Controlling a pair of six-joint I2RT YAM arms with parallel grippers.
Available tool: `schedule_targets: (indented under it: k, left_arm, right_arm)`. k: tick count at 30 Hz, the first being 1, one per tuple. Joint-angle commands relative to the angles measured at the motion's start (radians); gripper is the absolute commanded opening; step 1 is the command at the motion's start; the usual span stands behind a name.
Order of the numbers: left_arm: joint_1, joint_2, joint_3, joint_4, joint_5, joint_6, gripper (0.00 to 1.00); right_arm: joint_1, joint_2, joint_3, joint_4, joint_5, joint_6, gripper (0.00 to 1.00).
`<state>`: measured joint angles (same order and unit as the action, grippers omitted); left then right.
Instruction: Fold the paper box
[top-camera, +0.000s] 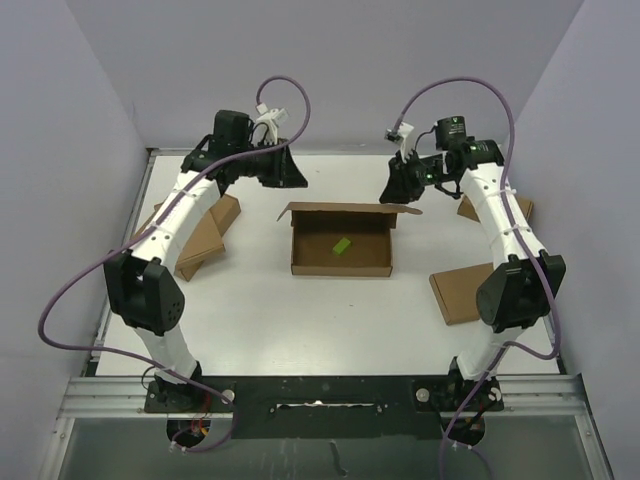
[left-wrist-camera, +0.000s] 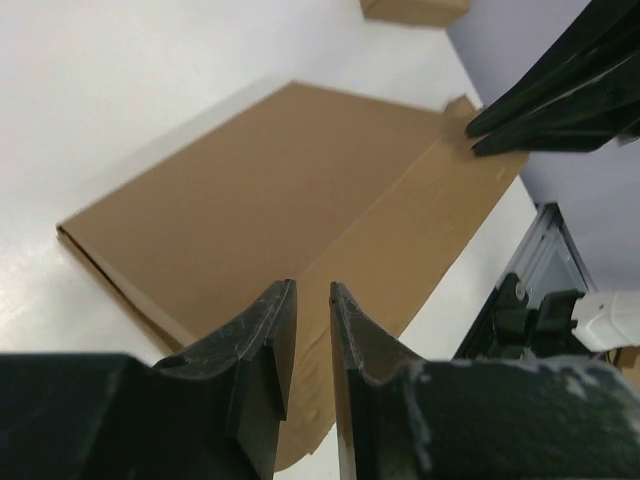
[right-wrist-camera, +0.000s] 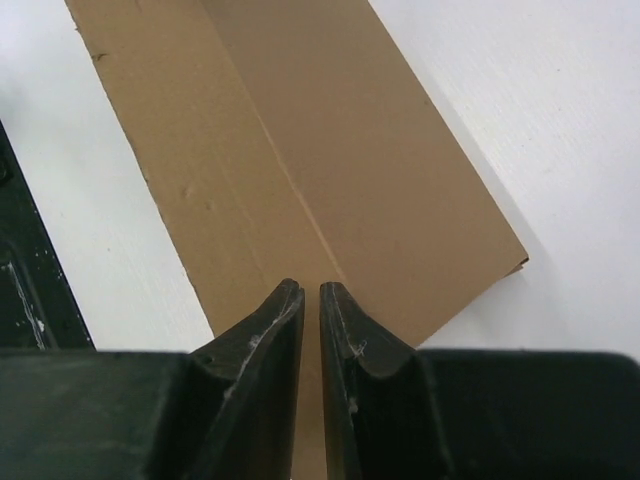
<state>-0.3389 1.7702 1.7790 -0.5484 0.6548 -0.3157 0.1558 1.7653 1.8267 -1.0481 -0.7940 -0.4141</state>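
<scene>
Hovering nearly closed (empty): left pincer (left-wrist-camera: 312, 290), right pincer (right-wrist-camera: 310, 290).

The paper box (top-camera: 320, 255) is plain brown cardboard with no print, and the small block (top-camera: 342, 245) inside it is bright green. The surface (top-camera: 300, 310) is white. The left flat box (top-camera: 222, 215) and the right flat box (top-camera: 460, 295) are the same plain brown. The left arm (top-camera: 185, 215) and right arm (top-camera: 500, 215) are white with black joints and trail purple cables (top-camera: 60, 290). The left tool (left-wrist-camera: 312, 290) and right tool (right-wrist-camera: 311, 290) are black, scuffed pale grey at the edges. The walls (top-camera: 330, 60) are pale lilac.
</scene>
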Motion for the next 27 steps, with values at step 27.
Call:
schedule_targets:
  k: [27]
  left_arm:
    - [-0.060, -0.019, -0.458, -0.055, 0.066, 0.109, 0.20]
  right_arm:
    - [0.081, 0.013, -0.478, 0.145, 0.095, -0.074, 0.16]
